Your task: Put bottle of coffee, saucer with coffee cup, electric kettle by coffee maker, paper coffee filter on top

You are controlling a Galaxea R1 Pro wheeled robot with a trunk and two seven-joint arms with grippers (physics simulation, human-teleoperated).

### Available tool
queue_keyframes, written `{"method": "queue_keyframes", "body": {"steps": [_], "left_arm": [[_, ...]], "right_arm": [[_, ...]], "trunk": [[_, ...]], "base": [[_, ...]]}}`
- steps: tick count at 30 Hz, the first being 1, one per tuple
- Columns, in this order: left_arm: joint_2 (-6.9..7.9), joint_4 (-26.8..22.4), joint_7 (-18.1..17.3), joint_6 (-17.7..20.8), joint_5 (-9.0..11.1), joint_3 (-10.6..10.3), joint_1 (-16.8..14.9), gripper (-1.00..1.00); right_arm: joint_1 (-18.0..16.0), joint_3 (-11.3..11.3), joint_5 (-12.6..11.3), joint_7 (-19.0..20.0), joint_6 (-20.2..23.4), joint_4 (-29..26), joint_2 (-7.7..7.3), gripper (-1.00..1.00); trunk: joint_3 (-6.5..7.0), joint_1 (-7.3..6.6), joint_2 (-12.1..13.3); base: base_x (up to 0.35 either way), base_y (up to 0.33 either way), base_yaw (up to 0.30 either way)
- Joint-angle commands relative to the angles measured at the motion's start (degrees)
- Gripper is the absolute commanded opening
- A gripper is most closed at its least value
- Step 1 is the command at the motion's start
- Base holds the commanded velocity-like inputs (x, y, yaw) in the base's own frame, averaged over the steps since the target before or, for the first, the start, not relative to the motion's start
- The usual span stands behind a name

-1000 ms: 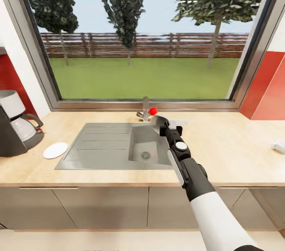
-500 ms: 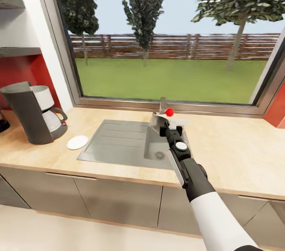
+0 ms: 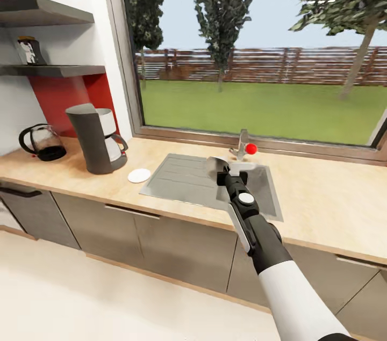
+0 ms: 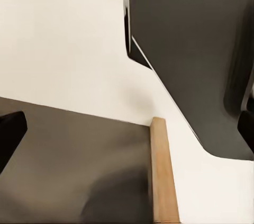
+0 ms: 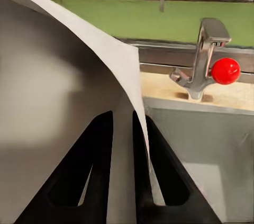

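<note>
Head view: we list the coffee maker (image 3: 98, 137) on the desk (image 3: 333, 207), saucer (image 3: 139, 175) just beside it, electric kettle (image 3: 44, 142) further left, bottle of coffee (image 3: 28, 51) on the shelf (image 3: 59, 70). Our right gripper (image 3: 221, 168), above the sink (image 3: 183, 180), is clenched on a paper coffee filter (image 5: 58, 107). Left gripper's state: we cannot tell.

head high over sink (image 3: 215, 182), wrists close

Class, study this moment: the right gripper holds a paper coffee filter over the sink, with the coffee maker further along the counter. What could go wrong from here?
1. The paper filter is thin; pinched in the right gripper, it may crease or slip.
2. The coffee maker stands some way off, so a long carry could shake the filter loose.
3. The saucer lies beside the coffee maker; a low approach could knock it.
</note>
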Motion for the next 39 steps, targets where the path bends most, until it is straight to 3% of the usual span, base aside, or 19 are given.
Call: {"method": "queue_keyframes", "body": {"steps": [1, 10, 14, 19, 37, 39], "left_arm": [[-0.02, 0.0, 0.2, -0.2, -0.6, 0.5, 0.0, 1.00], [0.04, -0.1, 0.2, -0.2, -0.5, 0.4, -0.1, 1.00], [0.37, -0.2, 0.2, -0.2, 0.8, 2.2, -0.3, 1.00], [0.44, -0.2, 0.2, -0.2, 1.3, 2.6, -0.4, 1.00], [0.28, -0.2, 0.0, -0.2, 1.3, 2.8, -0.5, 1.00], [0.30, -0.2, 0.1, -0.2, 1.3, 2.8, -0.5, 1.00]], "right_arm": [[0.0, 0.1, -0.1, -0.2, 0.3, -0.1, -0.03, -1.00], [0.0, 0.1, -0.1, -0.2, 0.3, -0.1, 0.02, -1.00], [0.0, 0.1, -0.1, -0.2, 0.3, 0.0, 0.03, -1.00], [0.0, 0.1, -0.1, -0.2, 0.4, 0.2, 0.04, -1.00], [0.0, 0.2, -0.1, -0.3, 0.4, 0.0, 0.05, -1.00], [0.0, 0.1, -1.1, -0.3, 2.1, 0.2, 0.04, -1.00]], "trunk": [[-0.07, 0.01, -0.1], [0.27, 0.01, -0.1], [0.41, 0.01, -0.1], [0.52, 0.01, -0.1], [0.55, 0.01, -0.1], [0.55, 0.01, -0.1]], "base": [[-0.269, 0.000, 0.268], [-0.125, 0.000, 0.268], [-0.007, 0.000, 0.268], [-0.001, 0.000, 0.268], [0.000, 0.000, 0.245], [0.000, 0.000, 0.035]]}}
